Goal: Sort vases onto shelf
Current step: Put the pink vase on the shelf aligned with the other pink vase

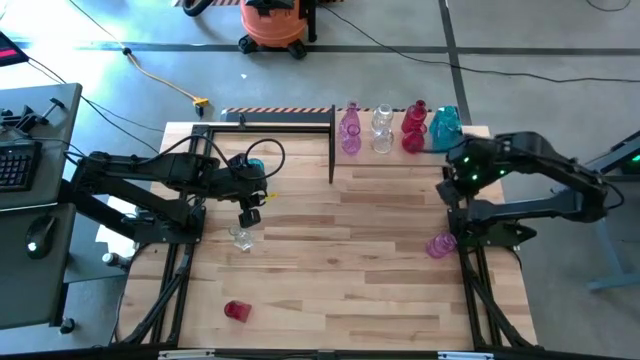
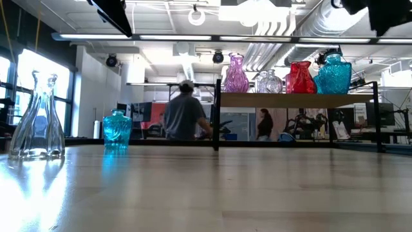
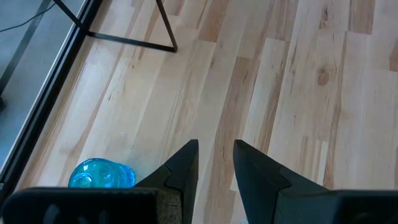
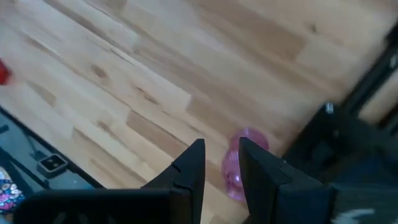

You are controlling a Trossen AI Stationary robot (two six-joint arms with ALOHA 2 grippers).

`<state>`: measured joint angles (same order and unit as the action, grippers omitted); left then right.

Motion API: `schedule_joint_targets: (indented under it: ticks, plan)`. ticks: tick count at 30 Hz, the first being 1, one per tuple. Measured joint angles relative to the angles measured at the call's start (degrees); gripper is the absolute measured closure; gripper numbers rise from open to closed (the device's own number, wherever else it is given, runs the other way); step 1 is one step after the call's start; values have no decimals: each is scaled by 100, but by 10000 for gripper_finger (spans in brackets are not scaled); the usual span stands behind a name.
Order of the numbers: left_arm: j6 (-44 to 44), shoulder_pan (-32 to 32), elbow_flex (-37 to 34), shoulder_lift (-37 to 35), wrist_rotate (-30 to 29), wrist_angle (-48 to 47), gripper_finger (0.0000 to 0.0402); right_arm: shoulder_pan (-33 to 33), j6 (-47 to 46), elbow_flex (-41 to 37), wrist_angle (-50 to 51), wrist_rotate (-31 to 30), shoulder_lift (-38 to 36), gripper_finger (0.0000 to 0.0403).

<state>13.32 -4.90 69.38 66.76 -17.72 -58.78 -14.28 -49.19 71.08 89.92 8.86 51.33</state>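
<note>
The shelf (image 1: 410, 160) stands at the table's far right and carries a pink (image 2: 235, 74), a clear (image 2: 269, 82), a red (image 2: 300, 77) and a teal vase (image 2: 333, 74). A clear vase (image 1: 242, 238) stands upright on the table, on the near side of my left gripper (image 1: 248, 215). That gripper hangs above the table, its fingers a narrow gap apart with nothing between them. A teal vase (image 1: 255, 165) stands beside the left arm. My right gripper (image 4: 221, 149) points steeply down above a pink vase (image 4: 239, 165) on the table, narrowly open. A red vase (image 1: 236, 310) rests near the front left.
The shelf's black frame (image 1: 270, 125) runs along the far edge to the left of the platform, with a post (image 1: 332, 150) coming down to the table. Bare wood (image 1: 350, 260) fills the table's middle. People stand in the room behind the table (image 2: 183, 116).
</note>
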Motion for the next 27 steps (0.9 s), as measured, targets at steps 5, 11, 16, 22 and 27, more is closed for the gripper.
schedule_joint_targets:
  ticks: [5, 11, 16, 22, 27]
  plan:
    - [0, 0, 0, 0, 0, 1, 312, 540, -621, -622, 9, 153, 0, 327]
    - [0, -1, 0, 0, 0, 2, 312, 1251, -1400, -952, 6, 217, -2, 327]
    - [0, 1, 0, 0, 0, -1, 312, 1890, -2074, -1162, 6, 223, -2, 327]
    - [0, 0, 0, 0, 0, 1, 312, 2610, -2821, -1322, 7, 185, -2, 327]
    - [0, -1, 0, 0, 0, 2, 312, 3109, -3294, -1498, -129, 103, -4, 327]
